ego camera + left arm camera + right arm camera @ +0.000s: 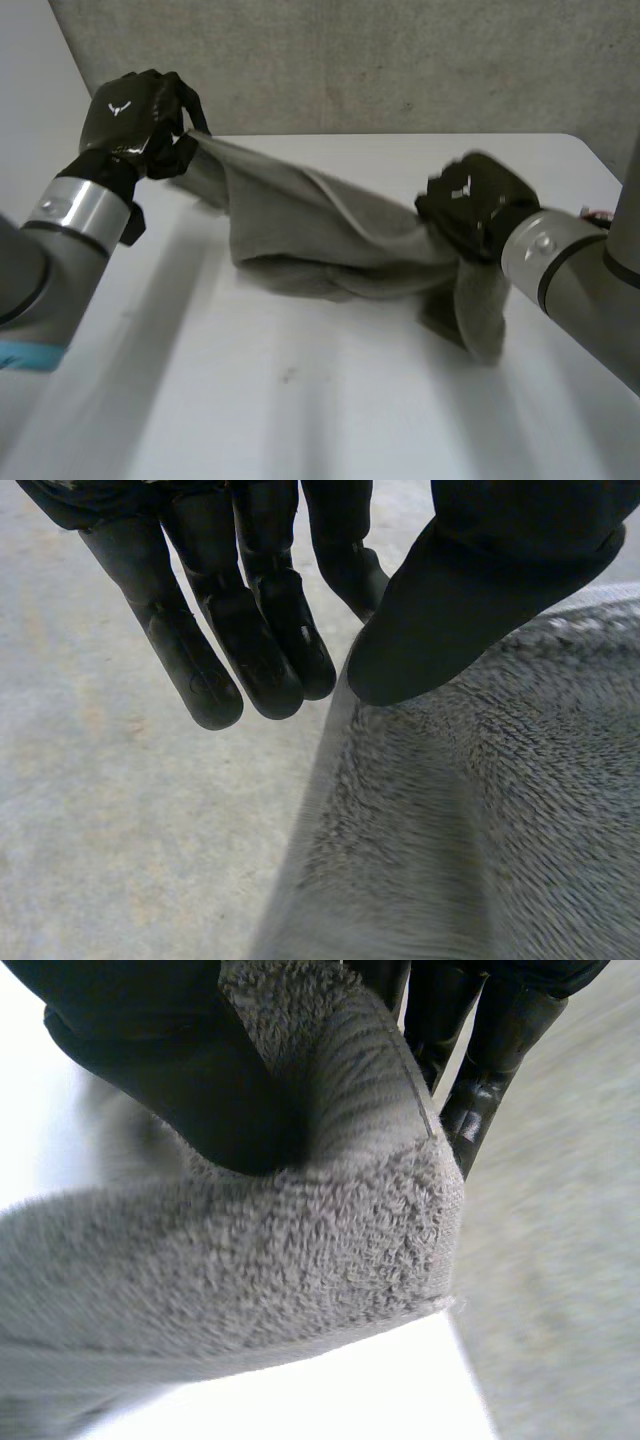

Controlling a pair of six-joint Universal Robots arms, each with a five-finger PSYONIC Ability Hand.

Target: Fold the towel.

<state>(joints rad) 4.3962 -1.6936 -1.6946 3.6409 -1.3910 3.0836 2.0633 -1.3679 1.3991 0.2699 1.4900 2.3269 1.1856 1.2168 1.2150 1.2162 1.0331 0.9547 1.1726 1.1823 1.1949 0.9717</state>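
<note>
Nubby grey towel (300,220), creased, sagging, ends pinched by left hand (130,115) and right hand (470,205).

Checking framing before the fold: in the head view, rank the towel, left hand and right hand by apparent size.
Largest: towel. Then left hand and right hand, which look about alike, so I leave them unranked.

Black left hand (130,115) & right hand (475,205), white mark (120,108) on each back. Silver wrist cuffs (75,205), grey arms (590,290); light-blue band (25,357) on left.
</note>
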